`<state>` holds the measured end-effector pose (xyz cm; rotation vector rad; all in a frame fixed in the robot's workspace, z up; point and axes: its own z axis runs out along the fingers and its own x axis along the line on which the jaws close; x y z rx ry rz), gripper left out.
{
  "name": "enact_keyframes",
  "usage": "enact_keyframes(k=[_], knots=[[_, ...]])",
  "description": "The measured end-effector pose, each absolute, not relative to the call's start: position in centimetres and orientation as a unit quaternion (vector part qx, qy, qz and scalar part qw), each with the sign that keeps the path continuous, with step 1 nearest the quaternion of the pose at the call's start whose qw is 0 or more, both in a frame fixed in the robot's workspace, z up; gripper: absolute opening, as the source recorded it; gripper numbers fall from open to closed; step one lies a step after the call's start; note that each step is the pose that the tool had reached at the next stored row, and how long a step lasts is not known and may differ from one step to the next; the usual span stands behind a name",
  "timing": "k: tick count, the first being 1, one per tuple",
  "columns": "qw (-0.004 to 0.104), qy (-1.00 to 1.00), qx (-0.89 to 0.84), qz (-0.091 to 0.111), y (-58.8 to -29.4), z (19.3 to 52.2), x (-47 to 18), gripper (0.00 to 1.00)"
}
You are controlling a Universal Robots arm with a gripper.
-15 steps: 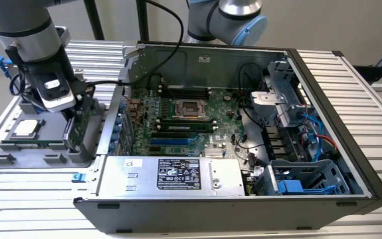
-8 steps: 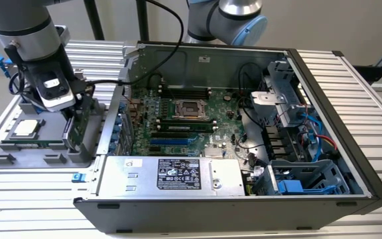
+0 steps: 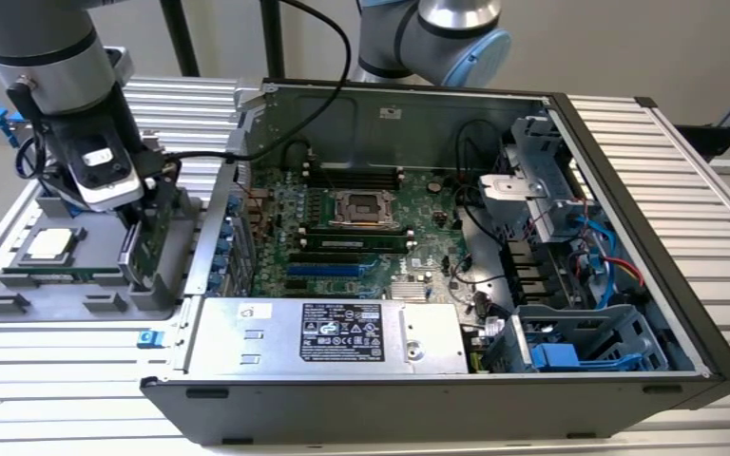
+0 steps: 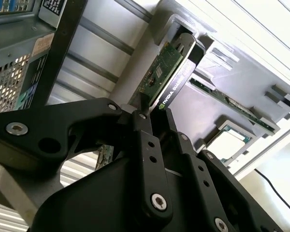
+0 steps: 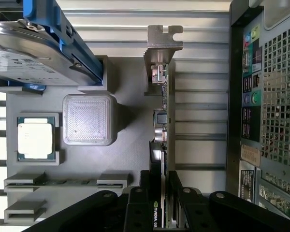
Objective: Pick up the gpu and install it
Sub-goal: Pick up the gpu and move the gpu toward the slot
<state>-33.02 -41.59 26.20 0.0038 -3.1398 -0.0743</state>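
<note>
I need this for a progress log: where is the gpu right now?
The gpu stands on edge in the grey parts holder at the exterior view's left, outside the open computer case, with the gripper shut on it.

The gpu (image 4: 162, 72) stands on edge; green board one face, black shroud other.

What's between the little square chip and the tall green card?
A ribbed grey block, seen in the first wrist view, between the chip and the gpu.

Silver-grey arm (image 3: 54, 57), black cables (image 3: 328, 84) — matte black claw (image 4: 153, 113), apparently silver-screwed links.
</note>
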Motion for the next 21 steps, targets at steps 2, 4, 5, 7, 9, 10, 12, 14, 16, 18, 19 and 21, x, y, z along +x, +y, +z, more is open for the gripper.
enact_keyframes(k=[2,4,5,7,9,10,12,14,16,18,19,21], knots=[[0.0,-1.0,0.001,-0.024,-41.59,26.27,-33.02,0.0],[0.0,-1.0,0.001,-0.024,-41.59,26.36,-33.02,0.0],[0.0,-1.0,0.001,-0.024,-41.59,26.4,-33.02,0.0],[0.0,-1.0,0.001,-0.024,-41.59,26.46,-33.01,0.0],[0.001,-1.0,0.001,-0.024,-41.59,26.58,-33.02,0.0],[0.0,-1.0,0.001,-0.024,-41.59,26.63,-33.02,0.0],[0.0,-1.0,0.001,-0.024,-41.59,26.63,-33.01,0.0],[0.0,-1.0,0.001,-0.024,-41.59,26.65,-33.02,0.0],[0.0,-1.0,0.001,-0.024,-41.59,26.66,-33.02,0.0],[0.0,-1.0,0.001,-0.024,-41.59,26.7,-33.02,0.0],[0.0,-1.0,0.001,-0.024,-41.59,26.73,-33.02,0.0],[0.0,-1.0,0.001,-0.024,-41.59,26.78,-33.02,0.0]])
